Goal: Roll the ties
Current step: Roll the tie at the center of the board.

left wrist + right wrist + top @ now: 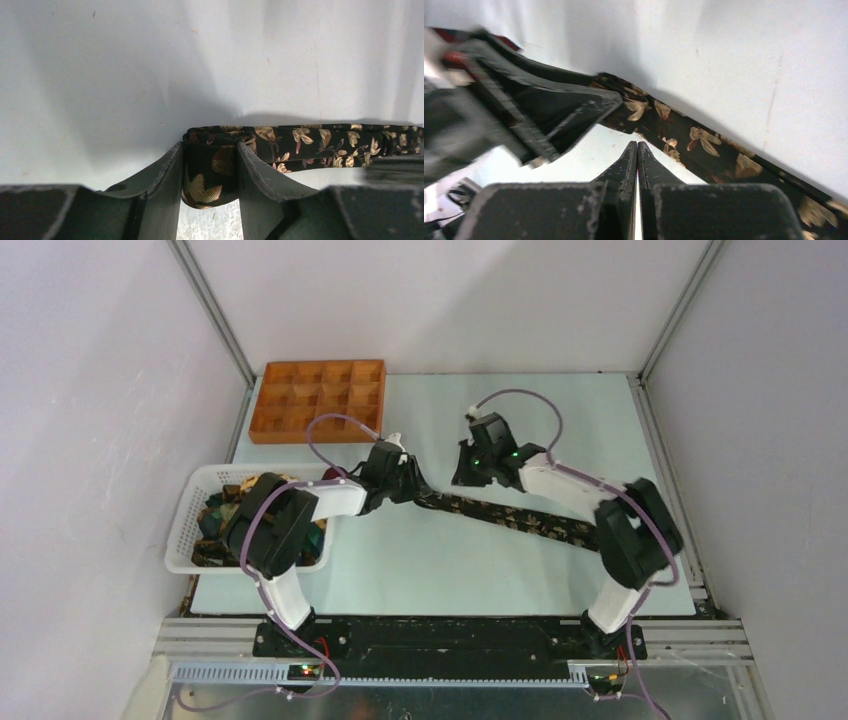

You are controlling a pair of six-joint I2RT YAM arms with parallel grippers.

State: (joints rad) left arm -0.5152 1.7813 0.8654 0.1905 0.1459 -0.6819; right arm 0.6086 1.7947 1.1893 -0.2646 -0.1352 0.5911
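Observation:
One dark tie (510, 515) with gold leafy print lies stretched across the table from the middle toward the right. My left gripper (415, 485) is shut on its folded left end; in the left wrist view the fold (210, 170) sits between my fingers and the rest of the tie (325, 142) runs off to the right. My right gripper (468, 468) is shut and empty, just above the table beside the tie; in the right wrist view its closed tips (637, 146) hover near the tie (704, 145). More ties (215, 510) lie in the basket.
A white mesh basket (185, 535) stands at the left edge under my left arm. An orange compartment tray (318, 400) sits at the back left. The left gripper's fingers (554, 112) show in the right wrist view, close to my right fingertips.

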